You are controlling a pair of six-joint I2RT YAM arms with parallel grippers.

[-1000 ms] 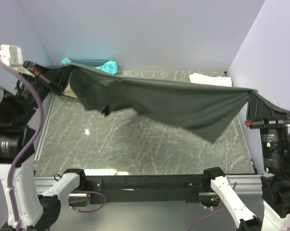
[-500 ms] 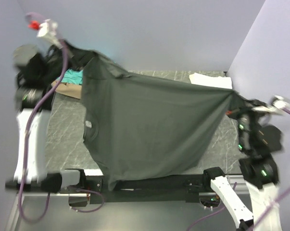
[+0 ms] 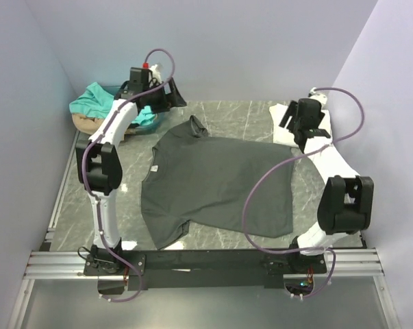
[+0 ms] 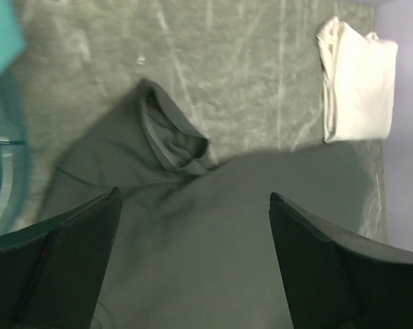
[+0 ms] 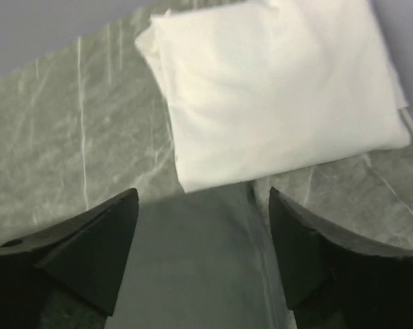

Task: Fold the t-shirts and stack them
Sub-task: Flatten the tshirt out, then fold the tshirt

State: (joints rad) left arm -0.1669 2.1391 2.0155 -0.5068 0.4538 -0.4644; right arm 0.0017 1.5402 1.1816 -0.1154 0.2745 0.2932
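Observation:
The dark charcoal grey t-shirt (image 3: 216, 185) lies spread flat in the middle of the table, neck with its small label (image 3: 153, 166) to the left. One sleeve (image 4: 172, 137) is bunched up at the far edge. My left gripper (image 3: 173, 97) hovers open above that sleeve, nothing between its fingers (image 4: 194, 197). My right gripper (image 3: 298, 133) stands open over the shirt's far right corner (image 5: 192, 267), also empty (image 5: 203, 193). A folded white t-shirt (image 5: 274, 82) lies just beyond that corner, at the back right (image 3: 283, 112).
A teal t-shirt (image 3: 100, 99) sits heaped on a tan one (image 3: 83, 123) at the back left corner. Walls close in the table on the left, back and right. The arms' base rail (image 3: 206, 260) runs along the near edge.
The grey shirt, stretched in the air between both shut grippers, has come down flat on the table. Both grippers have opened and let it go, staying above its far edge.

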